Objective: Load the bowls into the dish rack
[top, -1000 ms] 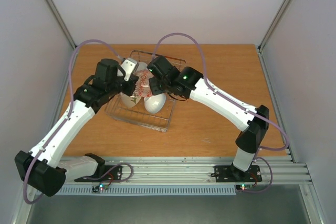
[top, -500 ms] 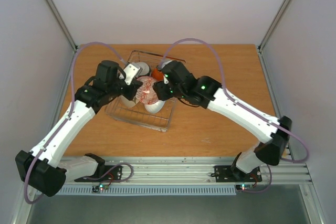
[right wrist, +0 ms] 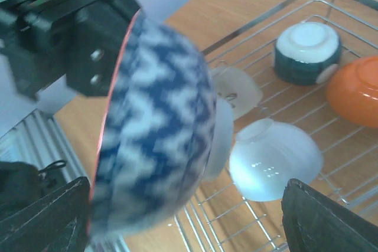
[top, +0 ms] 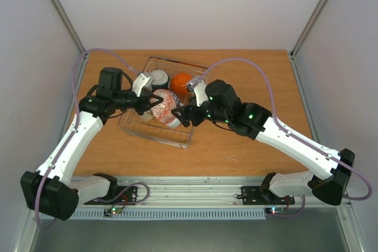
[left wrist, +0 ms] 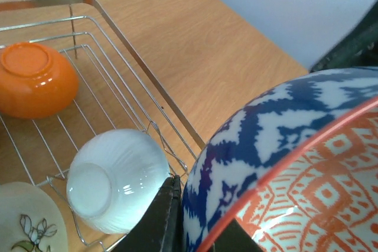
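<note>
"Bowls, overhead: any change?"
"Right gripper (top: 183,116) has risen higher above the dish rack (top: 159,138). Orange bowl (top: 182,81) and teal bowl (top: 158,78) are now uncovered. Left gripper (top: 149,102) clamps the patterned bowl (top: 166,108) above the rack."
"Left wrist?"
"Patterned bowl stands on edge, mouth toward the left arm. White bowl (left wrist: 118,178) and sprig bowl (left wrist: 26,228) lie below."
"Right wrist?"
"Fingers spread wide, gripping nothing; the patterned bowl's blue outside faces them."

My held bowl (left wrist: 266,128) is blue-and-white zigzag outside, orange lattice inside. I see an orange bowl (left wrist: 35,81), a white bowl (left wrist: 118,178), a teal bowl (right wrist: 307,54).
</note>
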You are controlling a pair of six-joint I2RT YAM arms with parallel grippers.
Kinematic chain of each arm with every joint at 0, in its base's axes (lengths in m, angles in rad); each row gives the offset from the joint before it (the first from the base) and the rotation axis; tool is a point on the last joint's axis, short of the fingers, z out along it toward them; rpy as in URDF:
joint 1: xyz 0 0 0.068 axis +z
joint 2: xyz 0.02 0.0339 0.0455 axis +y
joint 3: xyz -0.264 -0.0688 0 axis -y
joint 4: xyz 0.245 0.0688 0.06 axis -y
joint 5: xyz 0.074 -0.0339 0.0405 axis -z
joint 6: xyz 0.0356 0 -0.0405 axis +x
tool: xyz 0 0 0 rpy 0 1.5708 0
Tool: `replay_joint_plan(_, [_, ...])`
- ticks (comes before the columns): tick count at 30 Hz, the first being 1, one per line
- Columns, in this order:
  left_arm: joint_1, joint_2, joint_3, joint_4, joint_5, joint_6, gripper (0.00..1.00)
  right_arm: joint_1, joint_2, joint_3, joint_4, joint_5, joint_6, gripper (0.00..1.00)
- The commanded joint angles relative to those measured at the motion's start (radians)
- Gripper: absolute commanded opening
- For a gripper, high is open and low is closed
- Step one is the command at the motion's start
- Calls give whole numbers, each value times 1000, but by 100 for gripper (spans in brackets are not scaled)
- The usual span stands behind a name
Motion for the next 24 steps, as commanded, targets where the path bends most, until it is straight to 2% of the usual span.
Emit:
replay_joint_plan(1, [124, 27, -21, 110, 317, -89, 0, -10, -53, -55, 99, -126, 31, 86])
replay_joint_plan(7, [171, 71, -29, 140, 518, -127, 0, -11, -56, -76, 143, -179, 45, 86])
replay_joint_plan(10, [171, 73, -31, 139, 575, -122, 0, -11, -56, -82, 168, -202, 48, 86])
replay_joint_plan(24, [171, 83, -39, 139, 561, -109, 1, -12, -35, -79, 266, -298, 63, 87])
